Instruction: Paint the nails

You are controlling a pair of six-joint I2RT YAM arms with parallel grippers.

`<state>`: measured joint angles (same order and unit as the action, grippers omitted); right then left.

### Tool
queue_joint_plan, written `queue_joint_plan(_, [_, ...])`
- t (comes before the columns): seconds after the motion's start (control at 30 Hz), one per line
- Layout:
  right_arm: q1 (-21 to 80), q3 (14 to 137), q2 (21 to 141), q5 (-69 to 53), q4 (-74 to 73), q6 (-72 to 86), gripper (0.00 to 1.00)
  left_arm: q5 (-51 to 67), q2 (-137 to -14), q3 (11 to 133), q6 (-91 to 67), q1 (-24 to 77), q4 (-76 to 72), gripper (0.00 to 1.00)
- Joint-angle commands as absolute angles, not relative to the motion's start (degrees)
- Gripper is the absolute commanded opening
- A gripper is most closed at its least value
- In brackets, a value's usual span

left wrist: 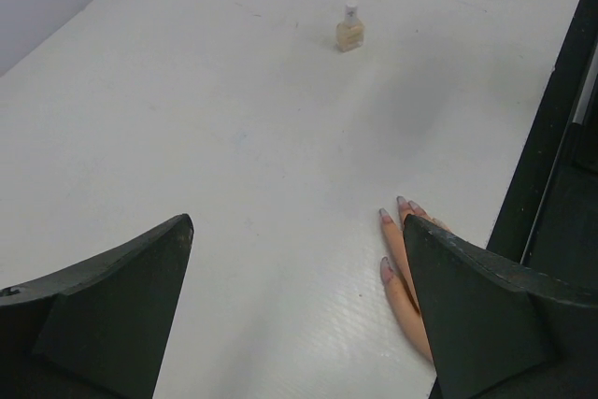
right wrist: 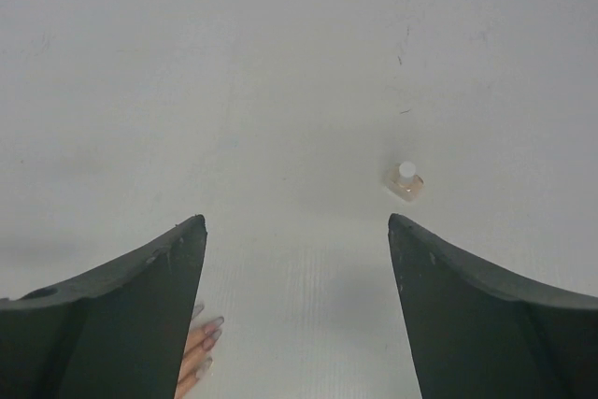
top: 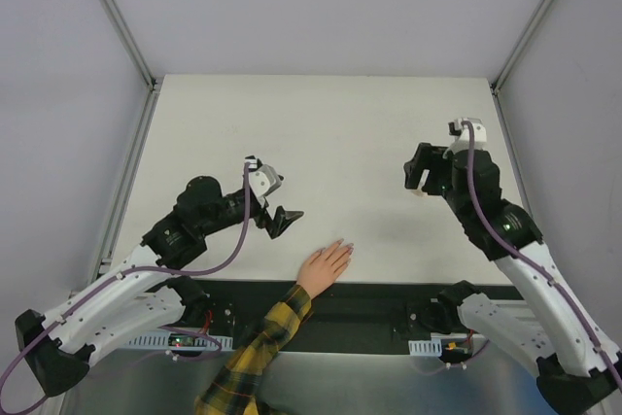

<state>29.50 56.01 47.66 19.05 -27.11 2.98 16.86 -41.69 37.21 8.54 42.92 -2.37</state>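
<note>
The pale pinkish nails [left wrist: 385,217] tip a hand [top: 326,266] lying flat on the white desk [top: 321,123], lower centre of the overhead frame, just right of the left claw [top: 284,219]. Both it and the right claw [top: 418,170] gape wide, empty. Grey walls surround.

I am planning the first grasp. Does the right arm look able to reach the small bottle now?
Probably yes. Its open fingers point toward the bottle, which stands upright on bare table with nothing between them; the human hand lies off to the side.
</note>
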Motion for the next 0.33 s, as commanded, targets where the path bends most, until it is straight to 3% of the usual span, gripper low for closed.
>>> queue_joint_plan(0.0, [29.44,54.49,40.80,11.08,-34.01,0.53,0.82,14.94,-39.56,38.93,7.30,42.63,-4.66,0.94])
queue_joint_plan(0.13, [29.53,54.06,37.97,9.76,-36.38,1.84,0.89,14.50,-38.76,38.58,7.56,42.63,-5.45,0.94])
queue_joint_plan(0.17, [29.53,53.01,37.19,9.58,-35.43,3.06,0.98,14.50,-38.67,38.50,7.65,42.63,-5.54,0.94])
queue_joint_plan(0.3, [29.44,48.60,32.88,7.48,-31.03,5.36,0.97,13.89,-37.53,37.79,7.47,42.63,-6.85,0.94])
